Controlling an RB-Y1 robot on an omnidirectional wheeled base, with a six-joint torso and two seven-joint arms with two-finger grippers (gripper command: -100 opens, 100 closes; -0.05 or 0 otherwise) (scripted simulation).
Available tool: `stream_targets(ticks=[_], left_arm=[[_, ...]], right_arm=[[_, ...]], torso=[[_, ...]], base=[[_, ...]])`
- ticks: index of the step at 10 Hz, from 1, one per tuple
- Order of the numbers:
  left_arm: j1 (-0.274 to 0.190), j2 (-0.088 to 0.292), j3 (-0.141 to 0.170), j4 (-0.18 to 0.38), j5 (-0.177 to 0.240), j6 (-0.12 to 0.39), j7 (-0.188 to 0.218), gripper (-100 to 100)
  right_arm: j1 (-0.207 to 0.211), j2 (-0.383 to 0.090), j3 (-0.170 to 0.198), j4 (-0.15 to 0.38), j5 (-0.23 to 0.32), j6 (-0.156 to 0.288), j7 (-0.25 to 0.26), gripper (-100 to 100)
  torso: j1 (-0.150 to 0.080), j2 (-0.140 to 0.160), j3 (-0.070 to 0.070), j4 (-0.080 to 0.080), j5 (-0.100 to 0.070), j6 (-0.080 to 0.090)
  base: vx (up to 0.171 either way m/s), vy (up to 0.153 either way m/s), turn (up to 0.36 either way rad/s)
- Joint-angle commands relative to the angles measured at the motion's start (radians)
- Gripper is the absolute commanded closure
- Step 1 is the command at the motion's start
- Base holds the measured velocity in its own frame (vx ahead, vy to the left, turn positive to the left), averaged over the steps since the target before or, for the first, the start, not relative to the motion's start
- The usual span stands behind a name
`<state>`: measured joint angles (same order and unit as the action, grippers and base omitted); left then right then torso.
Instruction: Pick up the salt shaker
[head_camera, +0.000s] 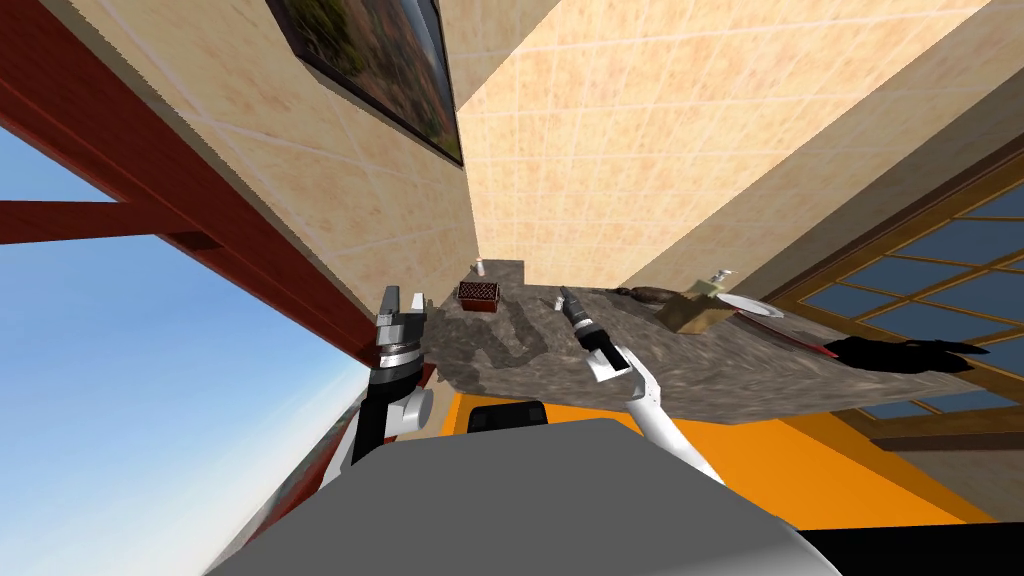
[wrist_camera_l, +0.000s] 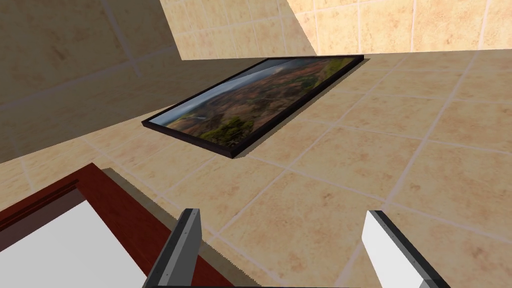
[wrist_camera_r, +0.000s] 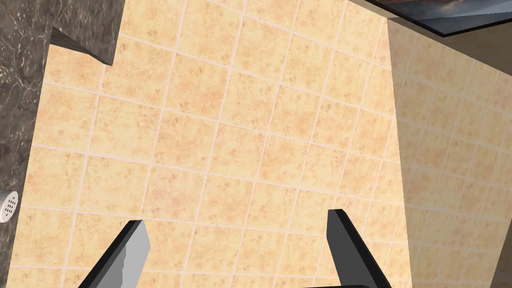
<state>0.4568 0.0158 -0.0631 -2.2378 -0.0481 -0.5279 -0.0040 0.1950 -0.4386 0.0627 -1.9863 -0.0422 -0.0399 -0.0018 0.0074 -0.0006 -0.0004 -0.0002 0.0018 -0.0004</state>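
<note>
Closest to the head camera stands the left gripper (head_camera: 403, 297) (wrist_camera_l: 282, 215), raised by the left end of the dark marble countertop (head_camera: 700, 370) with its fingers pointing up and well apart, holding nothing. Right of it, on the counter, sits a small brown basket (head_camera: 478, 293), and behind the basket, where the counter meets the tiled wall, stands a small white shaker (head_camera: 480, 267). Further right comes the salt shaker (head_camera: 557, 302) (wrist_camera_r: 7, 206), small and white, upright on the counter just beside the right gripper (head_camera: 566, 293) (wrist_camera_r: 237, 220). In the right wrist view its round top with holes shows outside the gripper's lighter finger, not between the two. This gripper hovers over the counter, aimed at the tiled wall, its fingers spread wide and empty. Toward the counter's right end stand a brownish block (head_camera: 695, 312), a pump bottle (head_camera: 718, 278) and a white plate (head_camera: 752, 305).
</note>
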Motion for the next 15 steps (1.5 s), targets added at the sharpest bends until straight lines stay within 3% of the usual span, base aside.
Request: stream_targets(ticks=[1,4,7,8,9,11,12,13,14,15], left_arm=[[0.000,0.000,0.000,0.000,0.000,0.000,0.000,0],[0.000,0.000,0.000,0.000,0.000,0.000,0.000,0],[0.000,0.000,0.000,0.000,0.000,0.000,0.000,0],[0.000,0.000,0.000,0.000,0.000,0.000,0.000,0],[0.000,0.000,0.000,0.000,0.000,0.000,0.000,0],[0.000,0.000,0.000,0.000,0.000,0.000,0.000,0],[0.000,0.000,0.000,0.000,0.000,0.000,0.000,0],[0.000,0.000,0.000,0.000,0.000,0.000,0.000,0],[0.000,0.000,0.000,0.000,0.000,0.000,0.000,0],[0.000,0.000,0.000,0.000,0.000,0.000,0.000,0]], right_arm=[[-0.007,-0.035,0.007,0.025,-0.003,0.028,-0.001,-100],[-0.048,-0.116,0.042,0.105,-0.007,0.091,0.004,-100],[-0.067,-0.165,0.061,0.151,-0.010,0.120,0.006,-100],[-0.084,-0.204,0.081,0.194,-0.012,0.147,0.008,-100],[-0.084,-0.211,0.081,0.196,-0.012,0.147,0.008,-100],[-0.116,-0.285,0.124,0.266,-0.017,0.195,0.012,-100],[-0.116,-0.302,0.124,0.287,-0.017,0.195,0.012,-100],[-0.129,-0.328,0.146,0.329,-0.019,0.215,0.014,-100],[-0.129,-0.348,0.146,0.334,-0.019,0.215,0.014,-100],[-0.141,-0.382,0.169,0.381,-0.022,0.233,0.016,-100]], torso=[[0.000,0.000,0.000,0.000,0.000,0.000],[-0.004,0.001,0.001,0.000,-0.001,0.001],[-0.004,0.000,0.000,0.000,-0.001,0.000],[-0.004,0.001,0.000,0.000,-0.001,0.001],[-0.004,0.001,0.001,0.000,-0.001,0.000],[-0.004,0.001,0.000,0.000,-0.001,0.000],[-0.003,0.001,0.000,0.000,0.000,0.000],[-0.004,0.001,0.000,0.000,-0.001,0.001],[-0.004,0.001,0.001,0.000,-0.001,0.001],[-0.005,0.001,0.001,0.000,-0.001,0.001]], base=[[-0.006,0.095,0.033],[-0.003,0.073,0.073],[0.005,0.059,0.079],[-0.010,0.064,0.120],[-0.002,0.053,0.062],[-0.003,0.071,0.199],[0.001,0.059,0.066],[0.002,0.061,0.124],[-0.004,0.042,0.076],[-0.008,0.045,0.173]])
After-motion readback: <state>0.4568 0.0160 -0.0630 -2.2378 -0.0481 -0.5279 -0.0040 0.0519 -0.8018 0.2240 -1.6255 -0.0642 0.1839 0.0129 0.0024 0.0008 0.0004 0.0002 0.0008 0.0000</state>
